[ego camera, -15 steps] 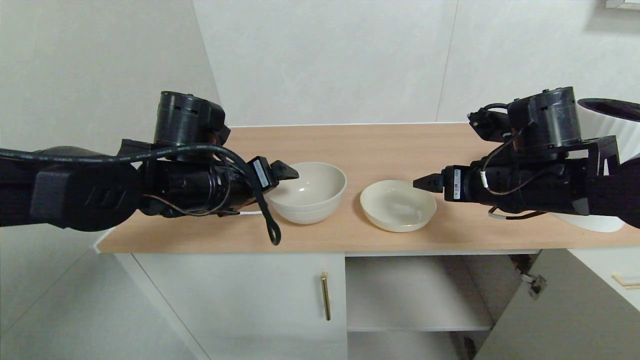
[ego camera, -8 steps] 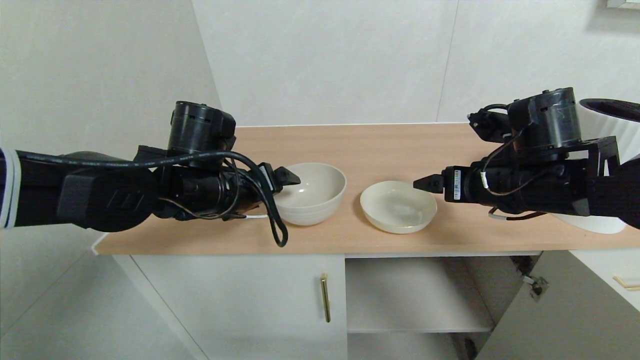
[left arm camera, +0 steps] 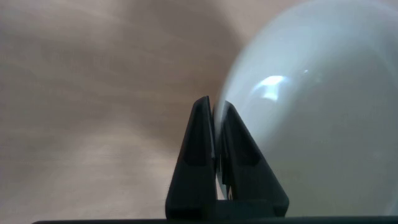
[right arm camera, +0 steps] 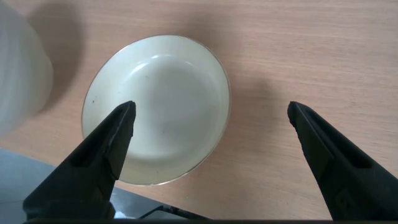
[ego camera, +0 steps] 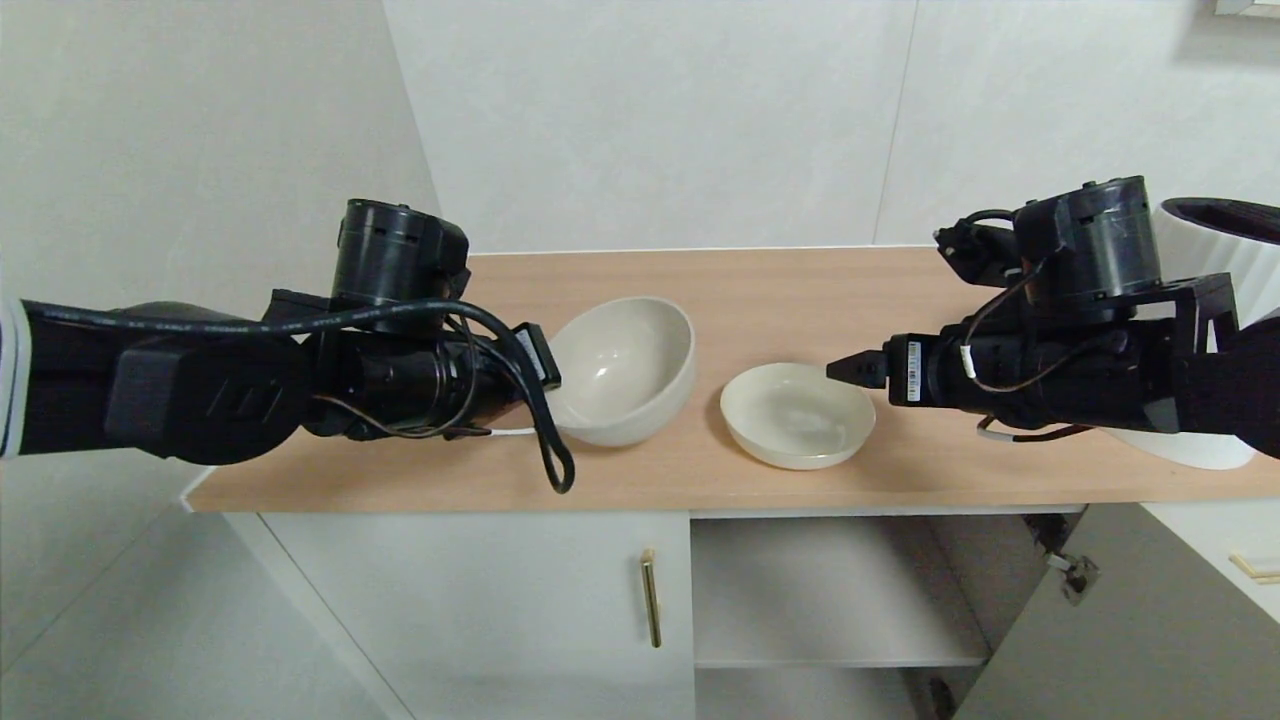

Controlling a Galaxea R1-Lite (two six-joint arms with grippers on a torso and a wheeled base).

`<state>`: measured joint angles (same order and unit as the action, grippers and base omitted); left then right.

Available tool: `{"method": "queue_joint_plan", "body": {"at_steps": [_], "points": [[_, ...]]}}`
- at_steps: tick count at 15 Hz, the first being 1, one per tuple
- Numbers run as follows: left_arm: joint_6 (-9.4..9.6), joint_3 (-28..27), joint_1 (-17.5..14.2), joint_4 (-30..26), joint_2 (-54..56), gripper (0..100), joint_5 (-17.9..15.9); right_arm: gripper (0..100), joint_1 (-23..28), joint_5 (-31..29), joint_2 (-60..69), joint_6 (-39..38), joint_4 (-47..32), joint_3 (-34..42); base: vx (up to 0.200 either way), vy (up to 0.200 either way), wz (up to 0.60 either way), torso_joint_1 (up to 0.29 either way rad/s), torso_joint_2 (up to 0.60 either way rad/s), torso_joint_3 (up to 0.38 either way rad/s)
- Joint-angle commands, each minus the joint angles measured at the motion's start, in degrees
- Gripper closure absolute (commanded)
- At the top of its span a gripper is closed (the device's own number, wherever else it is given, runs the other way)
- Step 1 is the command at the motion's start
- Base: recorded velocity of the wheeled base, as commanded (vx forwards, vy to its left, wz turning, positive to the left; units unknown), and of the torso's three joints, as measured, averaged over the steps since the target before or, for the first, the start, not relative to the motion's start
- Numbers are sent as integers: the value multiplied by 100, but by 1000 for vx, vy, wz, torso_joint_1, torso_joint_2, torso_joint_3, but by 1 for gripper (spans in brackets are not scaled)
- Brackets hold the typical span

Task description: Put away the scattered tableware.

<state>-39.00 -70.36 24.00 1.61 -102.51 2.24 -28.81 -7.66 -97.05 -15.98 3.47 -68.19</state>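
Observation:
A deep cream bowl (ego camera: 625, 365) is tipped up on the wooden counter (ego camera: 760, 290), its opening turned toward the left. My left gripper (ego camera: 550, 372) is shut on its left rim; in the left wrist view the two fingers (left arm camera: 200, 143) pinch the bowl's (left arm camera: 323, 124) thin edge. A shallow cream dish (ego camera: 797, 412) sits flat to the right of the bowl. My right gripper (ego camera: 848, 367) hangs open just above the dish's right side. From the right wrist view, the dish (right arm camera: 155, 109) lies under the open right gripper (right arm camera: 210, 111), slightly off centre.
A tall white ribbed container (ego camera: 1215, 240) stands at the counter's right end, behind my right arm. Below the counter, the cabinet's right door (ego camera: 1080, 620) hangs open on a bare shelf (ego camera: 830, 590). The left door (ego camera: 500, 600) is closed, with a gold handle (ego camera: 650, 595).
My left gripper has closed on the deep bowl's rim and tipped the bowl up from flat. The right arm and the shallow dish have stayed put.

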Motion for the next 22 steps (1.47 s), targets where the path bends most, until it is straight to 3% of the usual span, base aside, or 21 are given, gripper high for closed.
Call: {"method": "queue_joint_plan", "body": {"at_steps": [1,4,9,22], "points": [[-3,-4,-1,6,29,100,4,0,-2,1,19,-1,4,-10,0,0,0,0,0,0],[-3,-4,-1,6,56,100,4,0,-29,-69,-60,-1,4,-45,0,0,0,0,0,0],[-3,5,-1,6,152,100,-5,0,-415,-1036,-578,34,39,-185,0,0,0,0,0,0],[-3,5,-18,-3,152,100,-5,0,-477,-1256,-824,25,13,-221,0,0,0,0,0,0]]}}
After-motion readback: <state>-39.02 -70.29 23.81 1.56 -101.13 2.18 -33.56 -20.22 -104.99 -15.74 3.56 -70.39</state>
